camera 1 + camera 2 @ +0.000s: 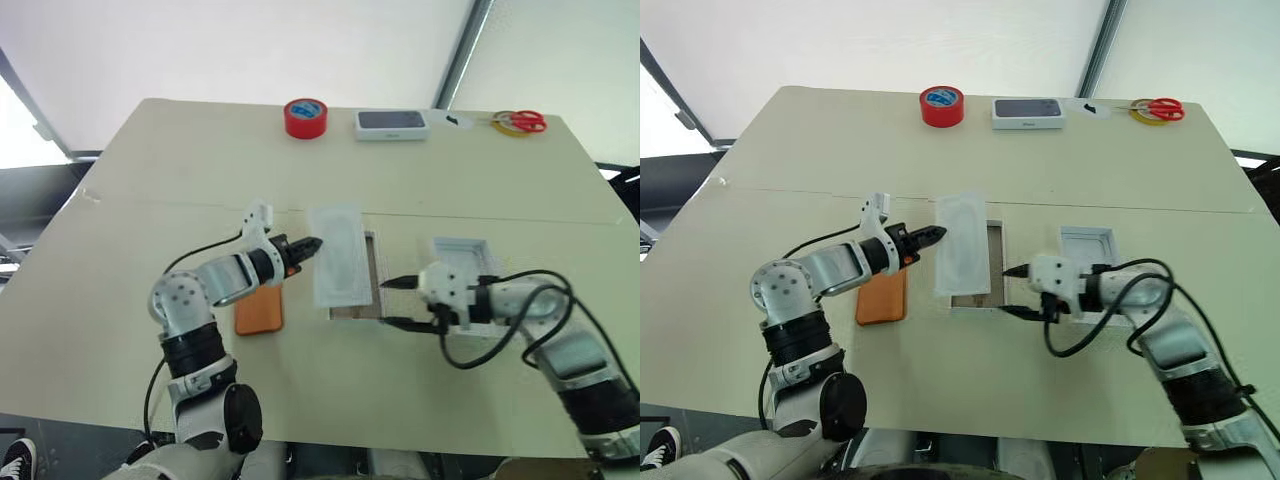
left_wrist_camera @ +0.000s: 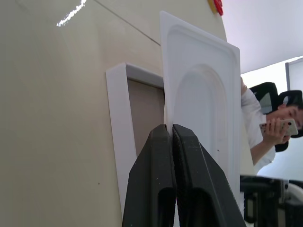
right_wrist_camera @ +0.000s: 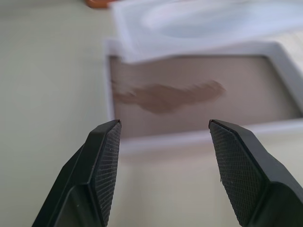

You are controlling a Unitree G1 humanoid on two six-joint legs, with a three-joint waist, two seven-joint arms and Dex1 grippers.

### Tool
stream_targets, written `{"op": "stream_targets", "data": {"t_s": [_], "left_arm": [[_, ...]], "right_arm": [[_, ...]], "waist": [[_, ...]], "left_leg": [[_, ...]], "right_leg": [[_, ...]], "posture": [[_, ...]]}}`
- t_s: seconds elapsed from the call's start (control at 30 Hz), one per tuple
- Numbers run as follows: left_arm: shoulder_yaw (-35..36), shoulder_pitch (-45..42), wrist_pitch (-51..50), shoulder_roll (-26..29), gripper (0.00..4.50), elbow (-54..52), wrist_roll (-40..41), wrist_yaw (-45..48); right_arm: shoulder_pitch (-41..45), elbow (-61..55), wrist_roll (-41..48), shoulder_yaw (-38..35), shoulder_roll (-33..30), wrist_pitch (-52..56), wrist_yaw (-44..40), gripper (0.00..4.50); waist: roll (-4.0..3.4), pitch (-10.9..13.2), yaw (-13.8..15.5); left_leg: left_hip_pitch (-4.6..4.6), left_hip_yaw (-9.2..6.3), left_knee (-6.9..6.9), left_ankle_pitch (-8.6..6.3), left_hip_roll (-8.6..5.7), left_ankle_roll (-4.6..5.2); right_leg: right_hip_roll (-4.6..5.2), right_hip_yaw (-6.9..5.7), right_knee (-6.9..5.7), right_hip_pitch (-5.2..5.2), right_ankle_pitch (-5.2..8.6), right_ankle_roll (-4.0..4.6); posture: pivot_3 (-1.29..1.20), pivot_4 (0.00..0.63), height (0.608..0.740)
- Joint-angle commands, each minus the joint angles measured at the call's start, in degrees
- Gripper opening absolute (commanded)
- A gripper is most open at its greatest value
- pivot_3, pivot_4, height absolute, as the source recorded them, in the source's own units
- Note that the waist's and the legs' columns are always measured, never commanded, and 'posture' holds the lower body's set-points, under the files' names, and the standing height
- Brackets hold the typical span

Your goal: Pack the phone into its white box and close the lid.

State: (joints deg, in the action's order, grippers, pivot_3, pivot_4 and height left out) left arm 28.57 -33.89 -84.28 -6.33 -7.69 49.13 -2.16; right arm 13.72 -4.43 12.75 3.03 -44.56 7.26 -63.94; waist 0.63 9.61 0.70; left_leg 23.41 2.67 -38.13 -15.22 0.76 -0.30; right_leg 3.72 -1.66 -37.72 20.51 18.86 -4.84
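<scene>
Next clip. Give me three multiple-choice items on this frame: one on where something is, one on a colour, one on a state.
1. Where does the phone lie?
A. inside the white box
B. on the table beside the left arm
C. next to the tape roll

2. What colour is the tape roll?
A. red
B. blue
C. green

3. What is the left gripper doing?
A. open over the phone
B. shut on the white insert
C. shut on the scissors

Answers: B, it lies outside the white box; A, red roll at the far edge; B, fingers pinch the insert's edge.

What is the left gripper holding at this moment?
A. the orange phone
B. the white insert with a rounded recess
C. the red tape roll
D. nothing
B: the left gripper is shut on the edge of the white insert, held above the white box.
</scene>
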Motion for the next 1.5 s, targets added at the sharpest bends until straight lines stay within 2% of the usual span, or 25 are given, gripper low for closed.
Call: {"op": "stream_targets", "data": {"t_s": [0.03, 0.2, 0.57, 0.67, 0.73, 1.07, 1.17, 1.3, 1.4, 1.5], "left_arm": [[-0.94, -0.04, 3.34, -1.97, 0.0, -1.61, 0.52, -0.33], [-1.96, -0.45, 8.09, -2.74, 0.0, 2.24, -1.35, -1.25], [-5.08, -1.15, 8.07, -1.27, 0.0, 6.05, -0.91, 1.51], [-5.61, -1.5, 8.56, -1.48, 0.95, 6.47, -1.64, 0.91], [-7.28, -1.47, 8.74, -0.82, 1.89, 5.62, -2.5, 1.21], [-6.59, -5.76, 1.76, 0.79, 1.89, -0.29, 3.1, 1.01], [-8.08, -4.92, -0.84, 3.05, 1.93, -4.53, 4.49, 2.45], [-13.46, -0.24, 1.22, 11.47, 1.93, -10.76, 2.23, 6.82], [-16.52, 4.73, 10.0, 19.44, 1.93, -14.4, -1.98, 12.38], [-21.71, 10.25, 26.62, 29.52, 1.93, -16.45, -11.98, 20.7]], "right_arm": [[2.04, 4.32, 1.1, -3.34, -1.02, -2.03, -0.19, 3.05], [3.69, 8.8, -0.67, -3.77, -1.01, -5.04, 0.76, 3.05], [4.21, 11.94, -0.25, -5.15, -0.75, -7.56, 2.85, 3.05], [4.3, 11.47, -0.33, -5.21, -0.47, -7.48, 3.27, 3.12], [4.28, 10.8, -0.23, -5.02, -0.25, -7.19, 3.42, 3.12], [9.11, 6.64, 2.06, -3.66, 4.15, -2.23, 4.69, 3.12], [10.75, 4.86, 3.15, -3.05, 5.85, 0.51, 4.78, 2.29], [12.22, 3.35, 2.13, -0.84, 8.39, 1.18, 6.21, 0.23], [12.88, 2.56, 1.81, 1.13, 10.35, 1.94, 6.78, 0.09], [13.01, 2.34, -0.23, 4.39, 12.94, 1.27, 7.81, 0.09]], "waist": [[0.0, 0.0, 0.01], [0.0, 0.0, 0.01], [0.0, 0.0, 0.03], [0.0, 0.0, 0.05], [0.0, 0.0, 0.06], [-0.02, 0.0, -0.02], [-0.01, 0.01, -0.05], [-0.03, 0.0, -0.27], [-0.05, 0.01, -0.34], [-0.04, 0.02, -0.52]], "left_leg": [[0.0, 0.0, 0.0, 0.0, 0.0, 0.0], [0.0, 0.01, 0.0, 0.0, 0.0, 0.01], [0.01, 0.02, 0.0, 0.01, 0.0, 0.0], [0.01, 0.02, 0.0, 0.01, 0.01, 0.0], [0.01, 0.02, 0.0, 0.01, 0.0, 0.0], [0.01, 0.02, 0.0, 0.03, 0.03, -0.04], [0.01, 0.01, 0.02, 0.03, 0.03, -0.04], [0.0, 0.01, 0.03, 0.04, 0.03, -0.07], [-0.01, 0.01, 0.09, 0.05, 0.04, -0.1], [0.0, 0.02, 0.13, 0.06, 0.05, -0.12]], "right_leg": [[0.0, 0.0, 0.0, 0.0, 0.0, 0.0], [-0.01, 0.0, 0.01, 0.01, 0.0, 0.0], [-0.01, 0.0, 0.02, 0.01, 0.0, 0.0], [-0.01, 0.0, 0.02, 0.0, 0.0, 0.0], [-0.01, 0.0, 0.02, 0.0, 0.0, 0.0], [-0.04, 0.0, 0.01, 0.02, 0.0, 0.0], [-0.04, 0.0, 0.02, 0.02, 0.0, 0.0], [-0.05, 0.0, 0.01, 0.03, 0.0, 0.0], [-0.06, 0.01, 0.01, 0.05, 0.0, 0.0], [-0.06, 0.01, 0.02, 0.1, 0.0, 0.02]], "posture": [[0.0, 0.15, 0.74], [0.0, 0.15, 0.74], [0.0, 0.15, 0.74], [0.0, 0.15, 0.74], [0.0, 0.15, 0.74], [0.0, 0.15, 0.74], [0.0, 0.15, 0.74], [0.0, 0.15, 0.74], [0.0, 0.15, 0.74], [0.0, 0.15, 0.74]]}}
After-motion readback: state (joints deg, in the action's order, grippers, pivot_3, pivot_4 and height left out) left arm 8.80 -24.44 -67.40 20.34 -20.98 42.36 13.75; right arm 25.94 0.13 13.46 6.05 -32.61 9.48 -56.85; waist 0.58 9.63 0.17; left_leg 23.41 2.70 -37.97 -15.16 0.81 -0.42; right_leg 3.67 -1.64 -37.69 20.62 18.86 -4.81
